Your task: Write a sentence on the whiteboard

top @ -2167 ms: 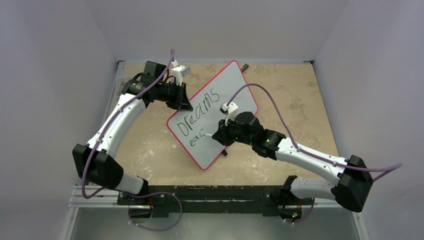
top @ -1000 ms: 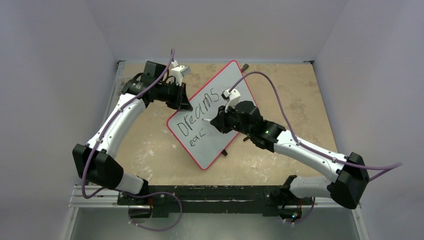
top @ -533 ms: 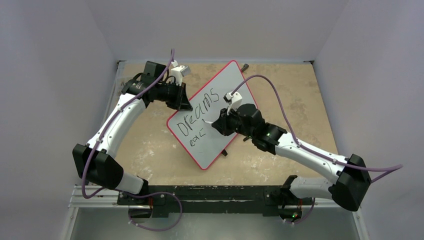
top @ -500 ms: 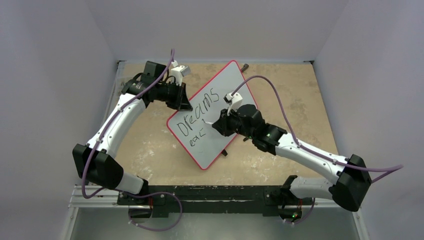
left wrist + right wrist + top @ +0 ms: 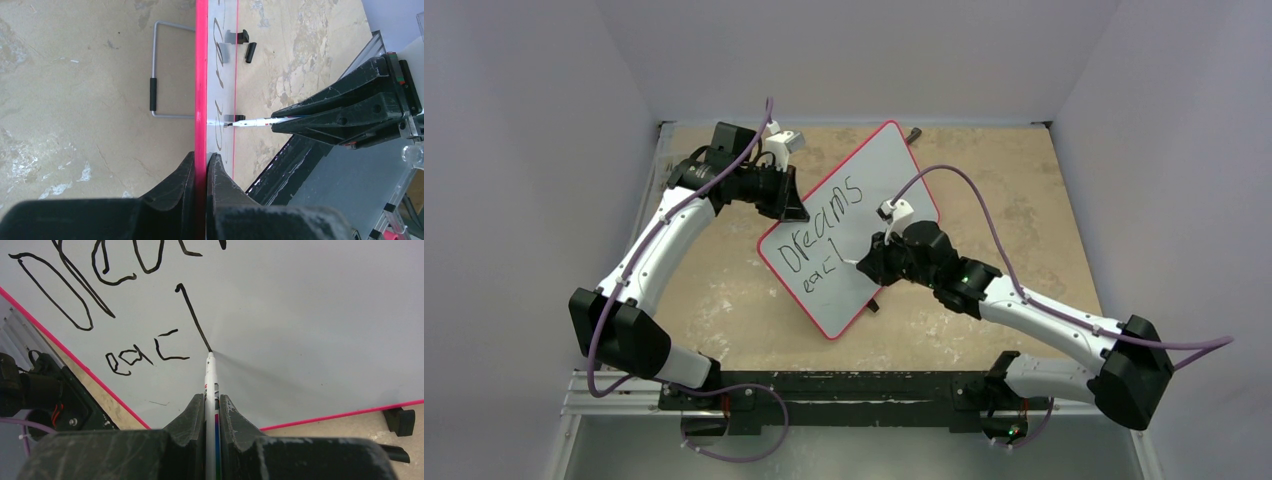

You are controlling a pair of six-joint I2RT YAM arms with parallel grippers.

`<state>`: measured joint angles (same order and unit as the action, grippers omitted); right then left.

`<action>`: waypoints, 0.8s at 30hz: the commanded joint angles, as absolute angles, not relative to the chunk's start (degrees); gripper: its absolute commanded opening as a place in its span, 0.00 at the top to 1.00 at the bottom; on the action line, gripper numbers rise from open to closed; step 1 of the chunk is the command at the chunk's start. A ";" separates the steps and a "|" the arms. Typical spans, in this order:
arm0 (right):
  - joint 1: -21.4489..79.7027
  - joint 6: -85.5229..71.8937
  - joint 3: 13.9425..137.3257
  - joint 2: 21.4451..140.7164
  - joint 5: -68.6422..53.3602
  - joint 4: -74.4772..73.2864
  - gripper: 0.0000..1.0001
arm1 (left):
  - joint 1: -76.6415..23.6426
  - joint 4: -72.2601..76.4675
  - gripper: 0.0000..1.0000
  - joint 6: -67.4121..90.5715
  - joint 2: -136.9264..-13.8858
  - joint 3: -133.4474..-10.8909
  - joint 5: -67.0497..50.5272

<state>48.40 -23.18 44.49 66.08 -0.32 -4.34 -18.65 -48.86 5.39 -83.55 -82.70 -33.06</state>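
The whiteboard, white with a thin red rim, lies slantwise across the table's middle. My left gripper is shut on its left rim; the left wrist view shows the red edge pinched between the fingers. The sentence reads "Dreams" with "eac" and a long fresh downstroke below. My right gripper is shut on a white marker. Its tip touches the board at the foot of that stroke.
A wire stand with a black sleeve shows behind the board. Small black clips sit past its far edge, one beside its near rim, and a small black piece at the table's back. Grey walls enclose the table.
The right gripper lifted the marker up beside "Dreams", then drew it down toward the near edge, leaving a long stroke after "eac". The left arm and board stayed still.
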 commanded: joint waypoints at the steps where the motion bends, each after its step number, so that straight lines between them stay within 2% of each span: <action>1: 48.16 -23.61 44.36 65.94 0.16 -5.01 1.00 | -19.07 -49.17 1.00 0.26 -83.49 -81.74 -23.74; 24: 47.88 -21.19 53.23 70.05 1.43 -5.27 1.00 | -19.06 -49.33 1.00 0.26 -83.60 -81.74 -23.73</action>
